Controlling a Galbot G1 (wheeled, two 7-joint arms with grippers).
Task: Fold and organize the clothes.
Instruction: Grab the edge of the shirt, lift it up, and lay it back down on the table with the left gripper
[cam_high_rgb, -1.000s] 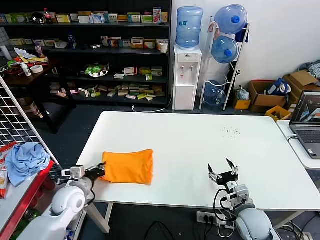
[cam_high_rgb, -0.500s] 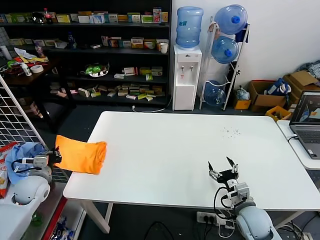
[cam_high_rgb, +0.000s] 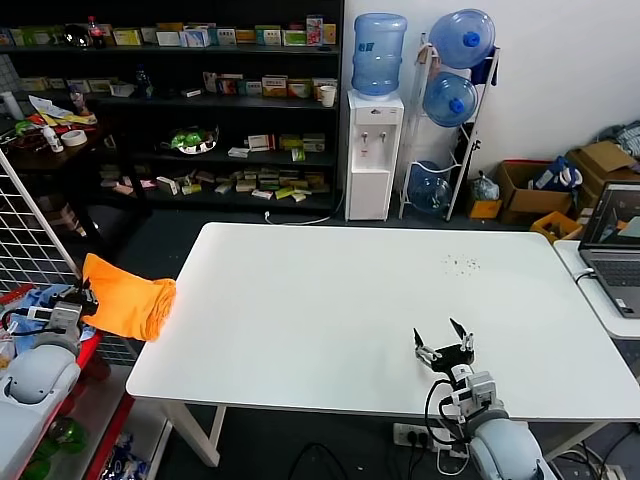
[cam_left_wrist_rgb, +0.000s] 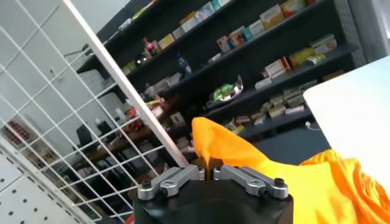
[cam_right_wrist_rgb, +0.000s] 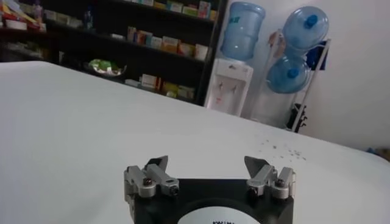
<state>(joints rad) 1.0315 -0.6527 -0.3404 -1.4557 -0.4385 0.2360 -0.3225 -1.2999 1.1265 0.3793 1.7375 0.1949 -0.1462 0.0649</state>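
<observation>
At the far left, beside the white wire grid panel (cam_high_rgb: 35, 235), the left gripper (cam_high_rgb: 84, 298) is clenched on one edge of the orange T-shirt (cam_high_rgb: 125, 302). The left wrist view confirms it: the jaws are pinched together with orange cloth (cam_left_wrist_rgb: 268, 164) rising between them. The shirt hangs clear of the white table (cam_high_rgb: 380, 310), just off its left edge, over the gap between the table and the red bin (cam_high_rgb: 88, 352) holding a light blue cloth (cam_high_rgb: 40, 296).

Judgement on progress: the folding appears finished, since the garment is a compact bundle and not spread out. What remains is setting it down in its storage place on the left and letting go.

Condition of the shirt: bright orange, doubled over into a soft rounded packet, sagging slightly from the gripped edge. No lettering visible.

At the right, near the table's front edge, the right gripper (cam_high_rgb: 444, 350) sits parked, fingers spread apart and holding nothing.
</observation>
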